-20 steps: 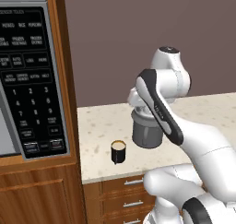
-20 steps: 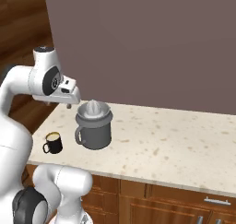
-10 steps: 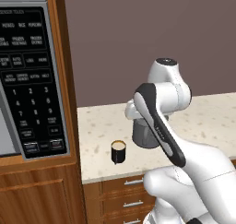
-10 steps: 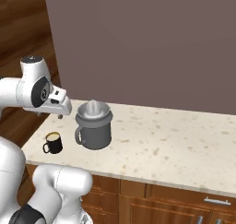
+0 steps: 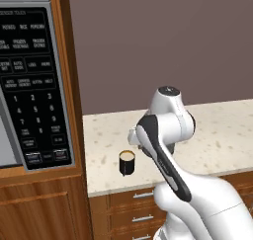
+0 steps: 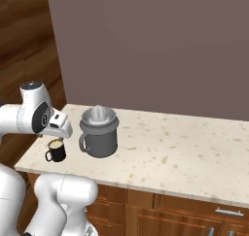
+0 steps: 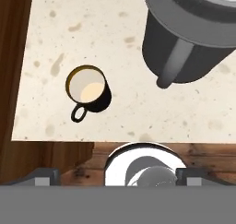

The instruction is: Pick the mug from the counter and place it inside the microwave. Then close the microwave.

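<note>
Since the earlier frames the arm has swung left and lower, bringing the tool [image 6: 62,128] above the mug [image 7: 89,92], jaws spread wide and empty; the mug stands upright near the bench [image 7: 120,43] front edge, beside the grey juicer [image 6: 99,132]

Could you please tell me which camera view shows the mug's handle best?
The hand view: it looks down on the mug, with the handle plain against the counter. In the right base view the handle juts sideways, small. In the left base view the mug shows, but its handle can't be made out.
</note>
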